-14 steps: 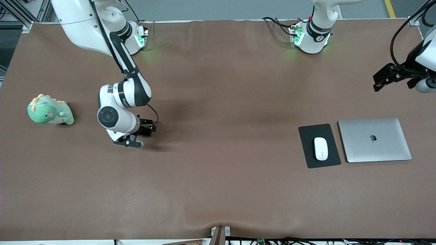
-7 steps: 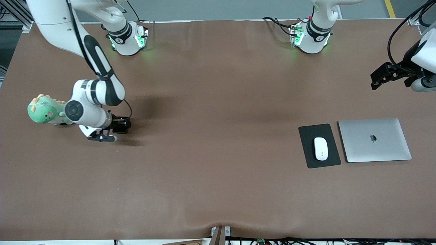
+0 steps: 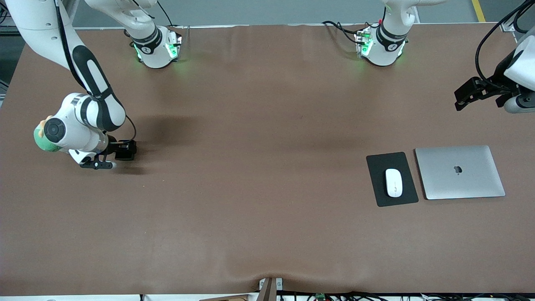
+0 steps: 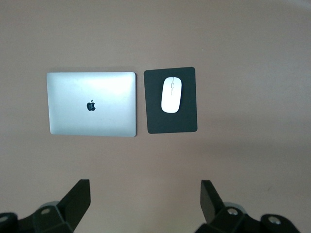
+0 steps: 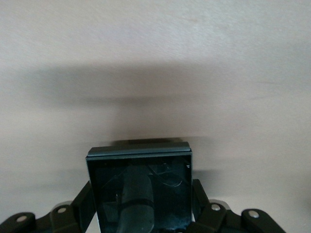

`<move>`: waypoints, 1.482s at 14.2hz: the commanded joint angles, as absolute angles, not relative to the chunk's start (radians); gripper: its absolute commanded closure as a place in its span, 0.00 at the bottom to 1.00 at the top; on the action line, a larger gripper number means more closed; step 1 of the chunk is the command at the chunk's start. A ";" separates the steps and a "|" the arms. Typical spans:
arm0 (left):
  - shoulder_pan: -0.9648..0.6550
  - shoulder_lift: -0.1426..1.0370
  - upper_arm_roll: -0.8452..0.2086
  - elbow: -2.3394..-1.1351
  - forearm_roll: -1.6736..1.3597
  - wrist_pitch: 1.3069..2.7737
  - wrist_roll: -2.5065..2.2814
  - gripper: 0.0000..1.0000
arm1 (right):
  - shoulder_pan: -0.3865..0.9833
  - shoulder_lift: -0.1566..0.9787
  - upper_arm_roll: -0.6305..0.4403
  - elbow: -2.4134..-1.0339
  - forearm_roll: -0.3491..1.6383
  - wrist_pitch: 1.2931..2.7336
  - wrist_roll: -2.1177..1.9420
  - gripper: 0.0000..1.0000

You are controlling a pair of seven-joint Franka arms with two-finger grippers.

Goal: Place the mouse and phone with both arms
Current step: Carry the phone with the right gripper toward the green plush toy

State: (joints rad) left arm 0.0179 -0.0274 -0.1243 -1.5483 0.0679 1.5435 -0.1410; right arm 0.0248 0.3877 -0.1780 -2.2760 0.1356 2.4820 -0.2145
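Note:
The white mouse (image 3: 393, 182) lies on a black pad (image 3: 379, 197) toward the left arm's end of the table; the left wrist view shows the mouse (image 4: 170, 94) on that pad (image 4: 158, 124) too. My right gripper (image 3: 120, 151) is shut on the black phone (image 3: 126, 150) and hangs low over the table beside a green plush toy. In the right wrist view the phone (image 5: 141, 187) fills the gap between the fingers (image 5: 83, 206). My left gripper (image 3: 462, 98) waits open and empty, high over the left arm's end of the table, its fingertips (image 4: 80, 194) wide apart.
A closed silver laptop (image 3: 459, 172) lies beside the mouse pad, toward the left arm's end. The green plush toy (image 3: 41, 144) is mostly hidden by the right arm's wrist. Brown table covering stretches between the two arms.
The right arm has carried the phone from nearer the table's middle toward the right arm's end, and now covers most of the plush toy. The left arm has barely shifted.

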 commanded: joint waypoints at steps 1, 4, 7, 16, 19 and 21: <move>0.017 -0.038 -0.117 -1.560 0.048 1.552 -0.115 0.00 | -0.018 0.347 -0.161 -2.321 0.126 2.500 -0.256 1.00; 0.018 -0.037 -0.114 -1.560 0.026 1.554 -0.117 0.00 | -0.023 0.354 -0.161 -2.329 0.126 2.516 -0.256 1.00; 0.017 -0.038 -0.112 -1.559 0.020 1.554 -0.115 0.00 | -0.026 0.365 -0.161 -2.324 0.126 2.513 -0.247 0.55; 0.015 -0.031 -0.118 -1.555 0.020 1.557 -0.117 0.00 | -0.018 0.364 -0.158 -2.192 0.127 2.458 -0.242 0.00; 0.014 -0.032 -0.118 -1.554 0.020 1.557 -0.117 0.00 | -0.028 0.386 -0.158 -2.004 0.127 2.242 -0.241 0.00; 0.014 -0.035 -0.120 -1.555 0.018 1.555 -0.115 0.00 | -0.031 0.396 -0.158 -1.915 0.127 2.136 -0.244 0.00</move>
